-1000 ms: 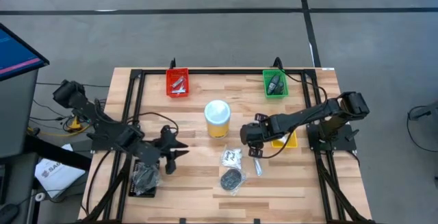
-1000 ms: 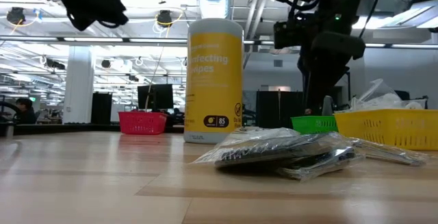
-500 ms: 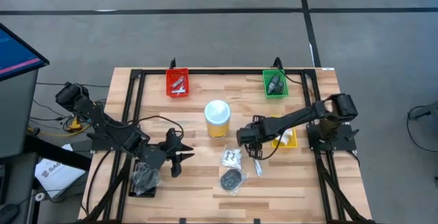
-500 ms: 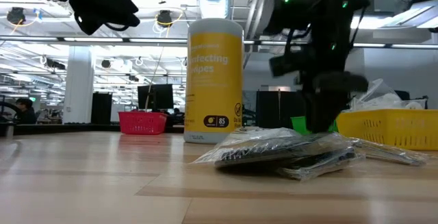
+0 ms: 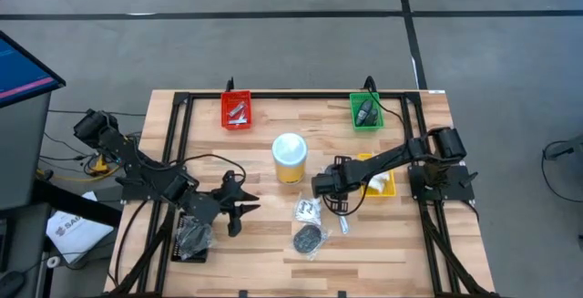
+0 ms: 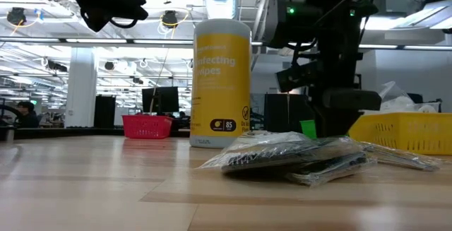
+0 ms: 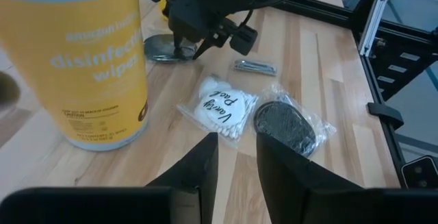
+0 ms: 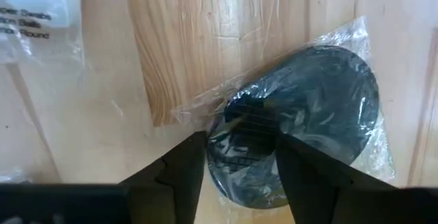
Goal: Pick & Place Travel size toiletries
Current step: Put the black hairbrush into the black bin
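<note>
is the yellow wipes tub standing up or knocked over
Upright. The yellow wipes tub stands on its base on the table in the low view, and the high view shows its round white lid facing straight up.

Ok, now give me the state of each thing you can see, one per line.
Left gripper: open, empty.
Right gripper: open, over a bagged bundle.
Yellow tub: upright, lid on.
White sachet: flat on the table.
Bagged dark bundle: flat beside the sachet.
Second bagged bundle: flat, on the left side of the table.
Silvery bit: lying loose.
</note>
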You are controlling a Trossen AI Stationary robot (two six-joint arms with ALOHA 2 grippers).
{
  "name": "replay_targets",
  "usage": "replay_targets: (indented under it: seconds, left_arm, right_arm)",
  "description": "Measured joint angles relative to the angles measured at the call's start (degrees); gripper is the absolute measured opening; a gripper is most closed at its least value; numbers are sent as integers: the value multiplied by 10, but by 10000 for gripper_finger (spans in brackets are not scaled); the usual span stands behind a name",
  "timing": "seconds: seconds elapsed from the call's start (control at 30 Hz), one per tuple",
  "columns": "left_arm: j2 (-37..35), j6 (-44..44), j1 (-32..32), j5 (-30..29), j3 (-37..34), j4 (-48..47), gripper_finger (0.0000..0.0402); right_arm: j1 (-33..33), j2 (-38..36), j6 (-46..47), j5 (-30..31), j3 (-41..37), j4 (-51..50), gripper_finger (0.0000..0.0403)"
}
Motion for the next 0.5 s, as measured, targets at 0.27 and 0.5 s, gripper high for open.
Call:
replay_targets:
  seconds: [0.27, 0.5]
  left_arm:
    - [0, 0, 0, 0, 0, 4, 92]
    - [0, 0, 0, 0, 0, 6, 92]
  right_arm:
    - [0, 0, 5, 6, 0, 1, 41]
    - [6, -2, 6, 3, 7, -19, 7]
